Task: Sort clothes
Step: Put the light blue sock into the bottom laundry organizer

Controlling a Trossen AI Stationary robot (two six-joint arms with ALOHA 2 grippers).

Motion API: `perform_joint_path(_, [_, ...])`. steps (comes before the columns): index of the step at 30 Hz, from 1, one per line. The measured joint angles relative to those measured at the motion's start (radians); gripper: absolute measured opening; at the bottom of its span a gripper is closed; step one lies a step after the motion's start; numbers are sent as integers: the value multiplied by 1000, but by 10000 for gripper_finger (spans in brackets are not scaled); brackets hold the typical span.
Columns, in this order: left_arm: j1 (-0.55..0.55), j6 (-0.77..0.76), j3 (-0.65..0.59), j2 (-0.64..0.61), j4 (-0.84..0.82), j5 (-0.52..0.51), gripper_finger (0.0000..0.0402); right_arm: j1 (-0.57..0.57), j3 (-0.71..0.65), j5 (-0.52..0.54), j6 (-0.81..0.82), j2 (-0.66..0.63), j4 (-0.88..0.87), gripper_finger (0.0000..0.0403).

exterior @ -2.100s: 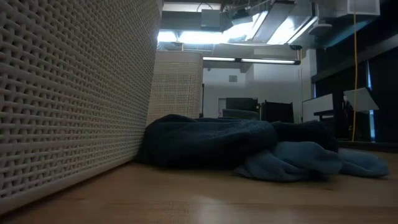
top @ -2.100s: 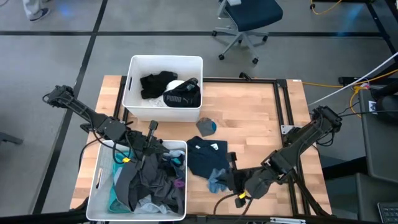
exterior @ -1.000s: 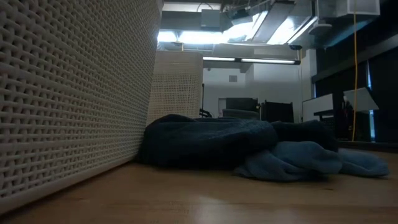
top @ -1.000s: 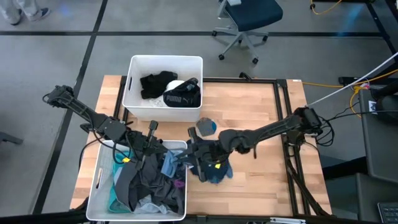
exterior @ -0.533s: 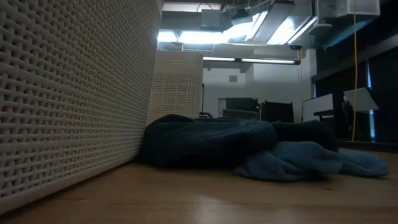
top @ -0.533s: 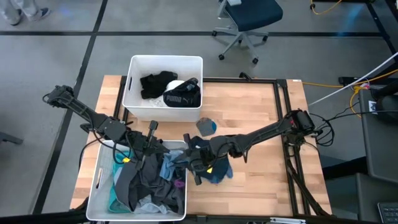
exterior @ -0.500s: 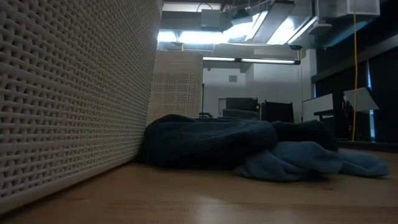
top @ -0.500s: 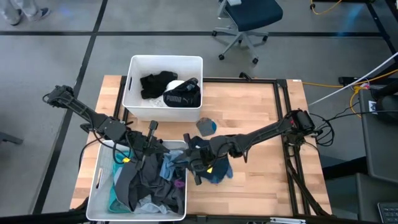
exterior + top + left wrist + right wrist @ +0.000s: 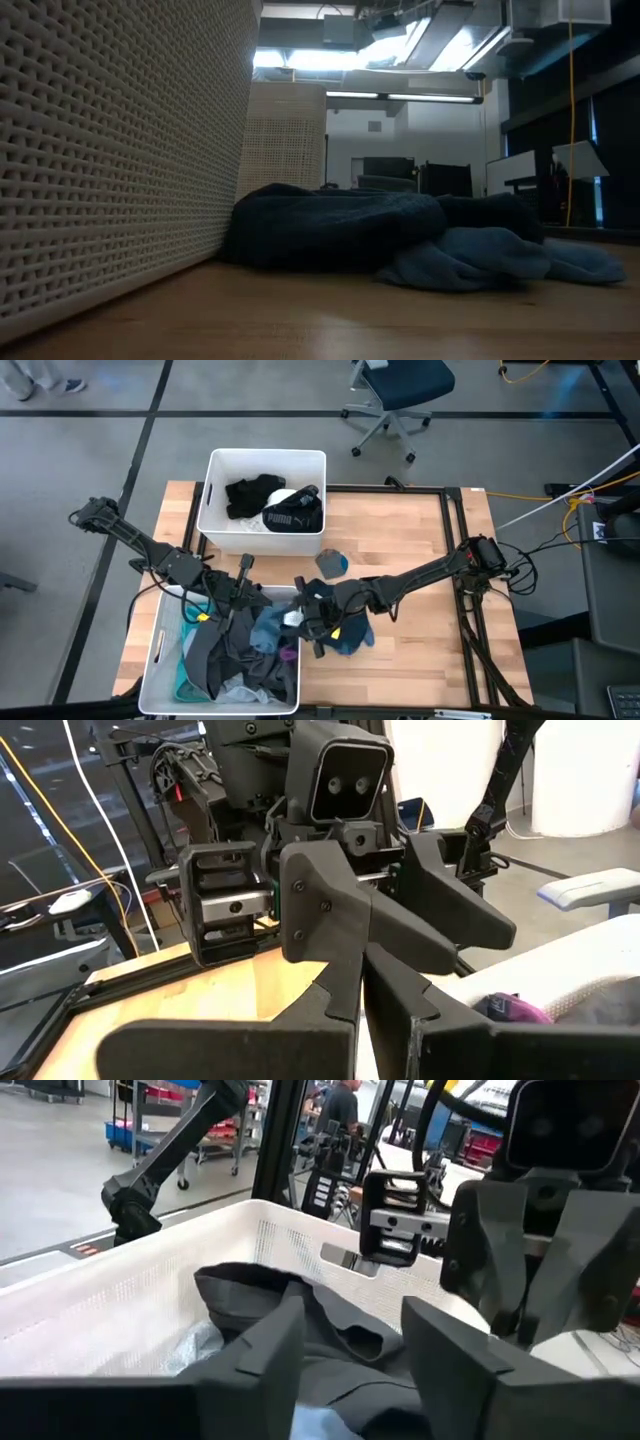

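The near white bin (image 9: 155,650) holds a heap of grey, black and teal clothes (image 9: 235,660), with a light blue garment (image 9: 268,630) on top by its right wall. My right gripper (image 9: 300,618) (image 9: 352,1315) hangs open over that wall, nothing between its fingers. My left gripper (image 9: 255,598) (image 9: 385,1040) hovers open over the bin's far rim, facing the right one. A dark navy garment (image 9: 340,605) (image 9: 330,225) and a pale blue one (image 9: 348,642) (image 9: 470,258) lie on the table beside the bin. A small grey-blue piece (image 9: 332,563) lies farther back.
The far white bin (image 9: 215,525) holds black clothes, one with PUMA lettering (image 9: 285,518). A black frame (image 9: 455,560) runs along the table's right side. Bare wood lies right of the garments. An office chair (image 9: 395,400) stands beyond the table.
My right gripper has gone a little toward the table's left edge, over the near bin's right wall. It has let go of the light blue garment, which now lies apart from it on the heap in the bin.
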Motion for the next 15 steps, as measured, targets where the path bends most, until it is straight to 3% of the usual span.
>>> perform_joint_path(8, [0,-3,0,0,-4,0,5,32,0,22,-1,-54,-173,202])
perform_joint_path(15, [0,-3,0,0,-8,0,5,130,0,195,59,-183,-468,202])
